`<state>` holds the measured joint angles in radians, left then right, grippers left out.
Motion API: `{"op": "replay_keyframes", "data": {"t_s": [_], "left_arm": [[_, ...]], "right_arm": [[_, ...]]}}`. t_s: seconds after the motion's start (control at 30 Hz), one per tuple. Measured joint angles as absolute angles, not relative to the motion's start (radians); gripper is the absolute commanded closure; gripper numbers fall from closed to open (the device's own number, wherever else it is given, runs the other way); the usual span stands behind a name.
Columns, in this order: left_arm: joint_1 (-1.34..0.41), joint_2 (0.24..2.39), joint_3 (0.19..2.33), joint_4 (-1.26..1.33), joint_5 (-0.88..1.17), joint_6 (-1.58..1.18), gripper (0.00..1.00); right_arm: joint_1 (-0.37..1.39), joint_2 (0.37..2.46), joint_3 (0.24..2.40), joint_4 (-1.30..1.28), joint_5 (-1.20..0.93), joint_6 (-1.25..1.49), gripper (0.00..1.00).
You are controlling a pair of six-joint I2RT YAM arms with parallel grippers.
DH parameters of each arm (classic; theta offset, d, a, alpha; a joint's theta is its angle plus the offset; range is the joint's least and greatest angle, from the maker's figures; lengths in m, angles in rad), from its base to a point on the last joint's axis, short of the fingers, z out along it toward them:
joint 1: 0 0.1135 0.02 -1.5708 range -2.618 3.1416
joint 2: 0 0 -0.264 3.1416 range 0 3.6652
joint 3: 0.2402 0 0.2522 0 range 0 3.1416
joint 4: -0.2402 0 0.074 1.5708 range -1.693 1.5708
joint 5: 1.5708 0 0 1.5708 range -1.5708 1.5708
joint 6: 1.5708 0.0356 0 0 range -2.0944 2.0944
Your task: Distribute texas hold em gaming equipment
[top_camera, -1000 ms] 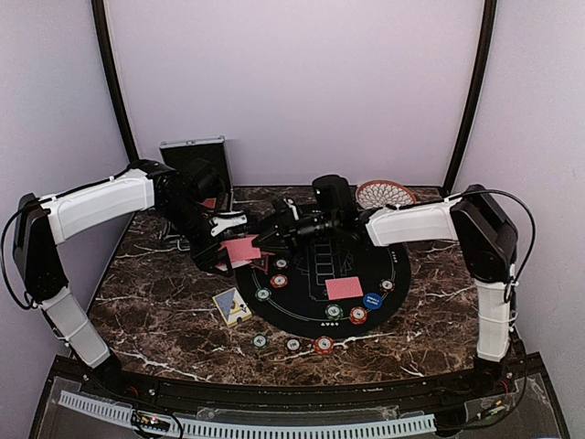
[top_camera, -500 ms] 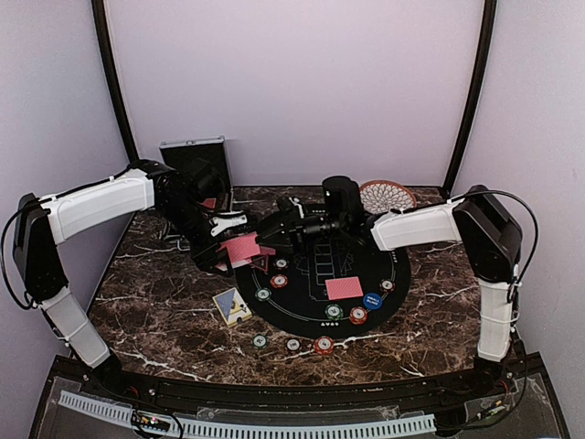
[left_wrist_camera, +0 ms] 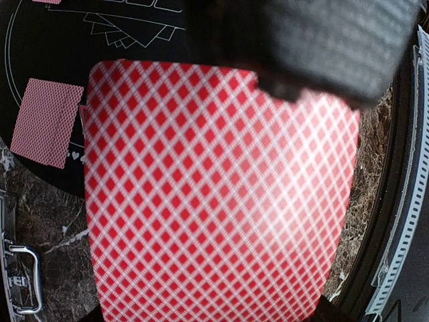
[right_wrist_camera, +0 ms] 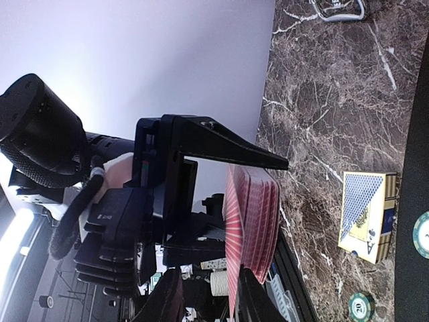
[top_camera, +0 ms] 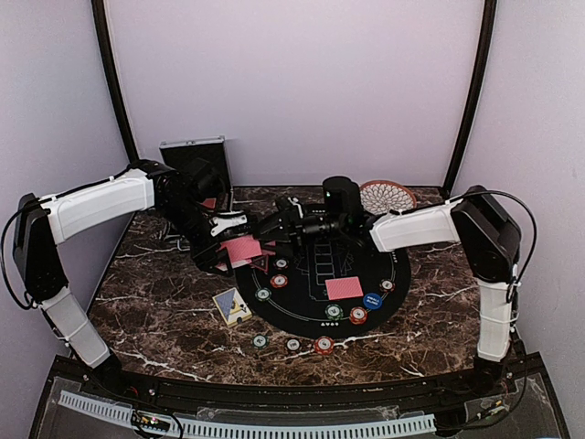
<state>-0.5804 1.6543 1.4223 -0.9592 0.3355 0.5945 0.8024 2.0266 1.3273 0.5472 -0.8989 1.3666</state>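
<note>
The left gripper [top_camera: 227, 245] is pressed together on a deck of red-backed playing cards [left_wrist_camera: 214, 194], held above the 10 o'clock rim of the round black felt mat [top_camera: 402, 265]. In the left wrist view the diamond-patterned top card fills about half the picture. The right gripper [right_wrist_camera: 209, 300] has its two fingers spread. In its own view the deck shows edge-on and lies against one finger, with a gap to the other, so nothing is pinched yet.

Just below the deck sits the small red-edged black triangle marker [top_camera: 260, 265], with a white chip [top_camera: 281, 264] and a red chip [top_camera: 279, 281] beside it. A single red-backed card [top_camera: 344, 288] lies flat on the mat toward 4 o'clock. More chips follow the mat's near rim — green [top_camera: 334, 311], red [top_camera: 357, 315] and blue [top_camera: 372, 300] among them. Three further chips [top_camera: 292, 345] rest on the dark marble table [top_camera: 155, 302] past 6 o'clock, and a blue card box [top_camera: 232, 306] lies off the mat at 8 o'clock.

The likely step is peeling one card off for dealing. The main risk is the right fingers closing on several cards at once, since the edges sit flush. A pull at an angle could also drag the whole deck out of the left grip, spilling cards onto the marker and chips beneath. The two grippers are close — a small misjudgement could knock them together.
</note>
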Motion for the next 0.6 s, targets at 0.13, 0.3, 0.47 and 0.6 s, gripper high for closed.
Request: {"op": "replay_keyframes", "data": {"t_s": [0.13,0.3,0.47,0.6], "left_arm": [[-0.58,1.654,1.422,-0.959,0.336,0.595,1.0],[-0.58,1.654,1.422,-0.959,0.336,0.595,1.0],[-0.58,1.654,1.422,-0.959,0.336,0.595,1.0],[-0.58,1.654,1.422,-0.959,0.336,0.595,1.0]], "right_arm": [[0.812,2.046,1.327,0.548,-0.9,1.372,0.82],[0.822,2.063,1.328,0.55,-0.901,1.377,0.93],[0.822,2.064,1.329,0.559,-0.905,1.389,1.0],[0.814,2.064,1.329,0.56,-0.907,1.389,1.0]]}}
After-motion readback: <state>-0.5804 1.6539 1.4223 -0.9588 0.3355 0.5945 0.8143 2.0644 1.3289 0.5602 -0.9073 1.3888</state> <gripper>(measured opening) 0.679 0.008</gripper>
